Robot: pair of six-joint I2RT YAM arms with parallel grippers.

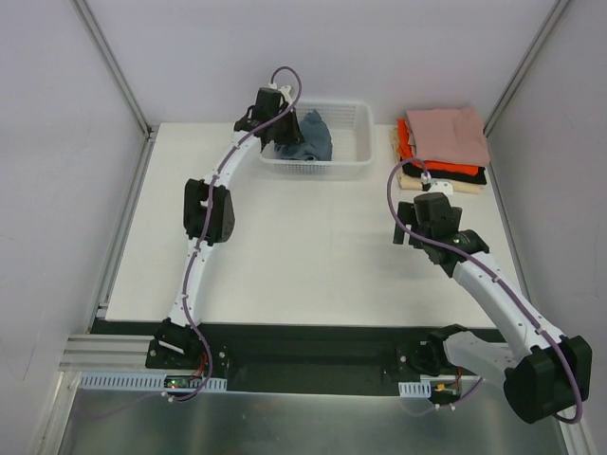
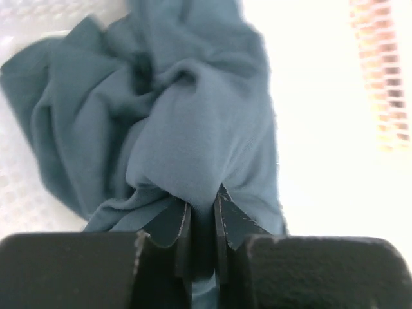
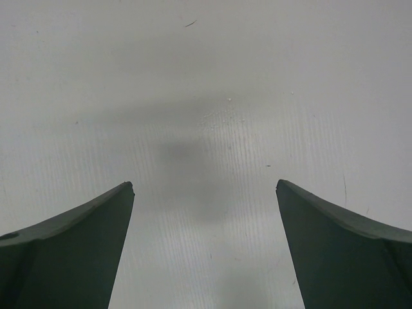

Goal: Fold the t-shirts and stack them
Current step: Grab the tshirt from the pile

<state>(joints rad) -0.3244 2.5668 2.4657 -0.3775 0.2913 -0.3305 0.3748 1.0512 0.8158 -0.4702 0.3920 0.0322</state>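
Note:
A crumpled slate blue-grey t-shirt [image 1: 311, 136] lies in the white mesh basket [image 1: 353, 163] at the back of the table. My left gripper [image 1: 282, 128] reaches into the basket and is shut on a fold of that shirt [image 2: 193, 129]; in the left wrist view the cloth is pinched between the two dark fingers [image 2: 174, 222]. A stack of folded t-shirts [image 1: 446, 142], dusty pink on top over orange-red, black and cream, sits at the back right. My right gripper [image 1: 410, 227] hovers over bare table in front of the stack, open, with nothing between its fingers [image 3: 77, 238].
The basket's mesh wall [image 2: 386, 77] shows at the right of the left wrist view. White walls with metal posts [image 1: 114, 66] close in the table on the left, right and back. The arm bases sit on a black rail [image 1: 313, 355] at the near edge.

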